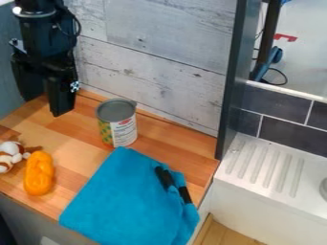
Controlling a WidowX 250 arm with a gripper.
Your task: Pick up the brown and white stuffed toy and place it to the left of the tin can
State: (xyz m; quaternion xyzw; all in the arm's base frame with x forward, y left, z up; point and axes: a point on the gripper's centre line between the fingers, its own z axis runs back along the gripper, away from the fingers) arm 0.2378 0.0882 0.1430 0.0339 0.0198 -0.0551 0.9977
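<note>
The hand (45, 107) hangs near a cylindrical metal can (117, 123) on wood-grained counter (75, 143).

"Where does the arm (48, 38) come in?"

"At the top edge, near eleven o'clock. It's black, with a shiny ring (35, 12) high up and a thin dark cable (78, 26) curving out on its three o'clock side."

"And the gripper (45, 107)?"

"Between nine and ten o'clock in the view, hanging down toward six."

"How do the fingers (62, 98) stand?"

"Parted, with a gap between them, one on the nine o'clock side, the other toward three, its tip lower."
</note>
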